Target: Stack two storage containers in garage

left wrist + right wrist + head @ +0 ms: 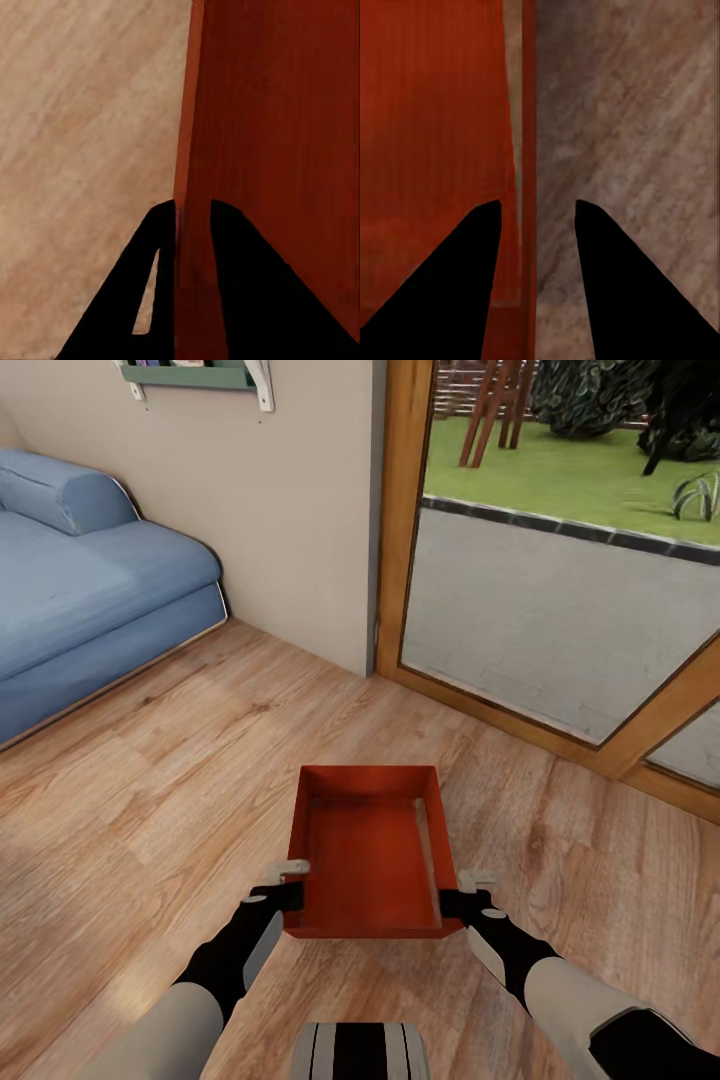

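One red-orange storage container sits open-topped and empty over the living room's light wood planks, just in front of me. My left gripper is at its left wall near the front corner. In the left wrist view the left gripper is shut on that wall of the container, one finger on each side. My right gripper is at the right wall. In the right wrist view the right gripper straddles the thin wall of the container, open, with gaps on both sides.
A blue sofa stands at the left against a beige wall. A wood-framed glass door rises ahead at the right, with paving and lawn beyond. A green wall shelf hangs above. Wood floor lies open around the container.
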